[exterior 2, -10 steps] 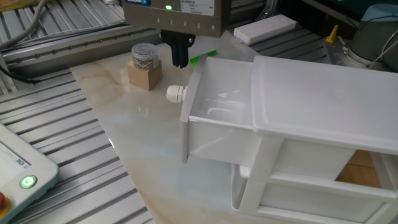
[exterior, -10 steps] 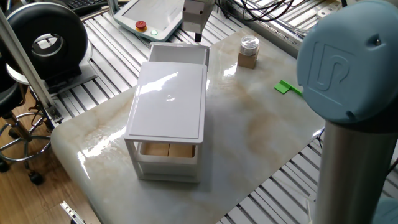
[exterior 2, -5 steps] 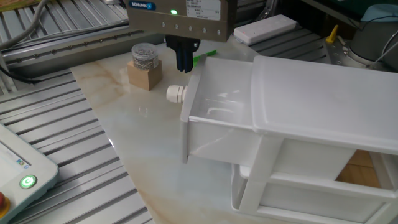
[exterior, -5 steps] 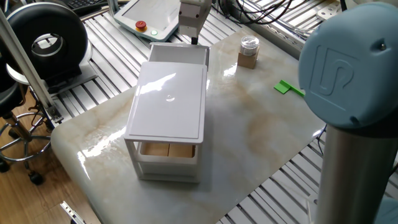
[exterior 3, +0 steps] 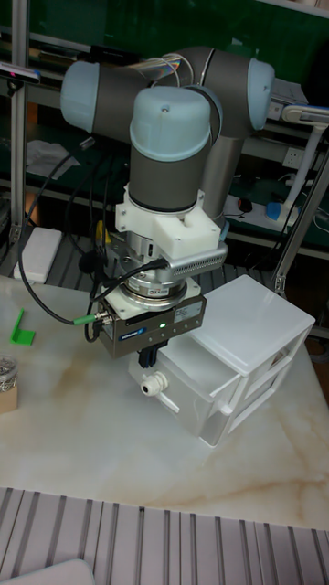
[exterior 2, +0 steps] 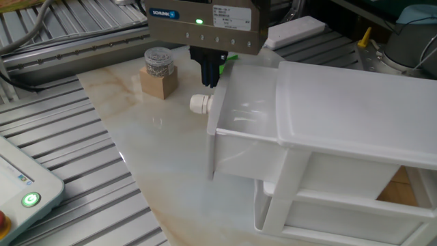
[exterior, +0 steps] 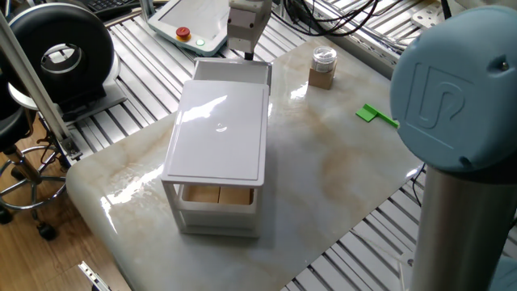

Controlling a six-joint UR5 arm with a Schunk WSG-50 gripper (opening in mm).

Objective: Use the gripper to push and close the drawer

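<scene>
The drawer (exterior 2: pixel 247 117) sticks out of the top of the small white cabinet (exterior 2: pixel 355 109), partly open, with a round white knob (exterior 2: pixel 201 102) on its flat front. My gripper (exterior 2: pixel 209 72) hangs with its two dark fingers pressed together, shut on nothing, right at the upper edge of the drawer front, just above the knob. In one fixed view the gripper (exterior: pixel 246 54) is at the far end of the drawer (exterior: pixel 234 71). The tall fixed view shows the gripper (exterior 3: pixel 149 358) low over the drawer (exterior 3: pixel 196 384) front.
A wooden block with a small jar (exterior 2: pixel 158 72) stands on the marble table beyond the knob. A green piece (exterior: pixel 376 115) lies at the right. A teach pendant (exterior: pixel 194 20) sits behind the table. The cabinet's lower compartment holds wooden blocks (exterior: pixel 218 195).
The gripper has moved toward the cabinet, and the drawer front with its knob has slid a little way in with it.
</scene>
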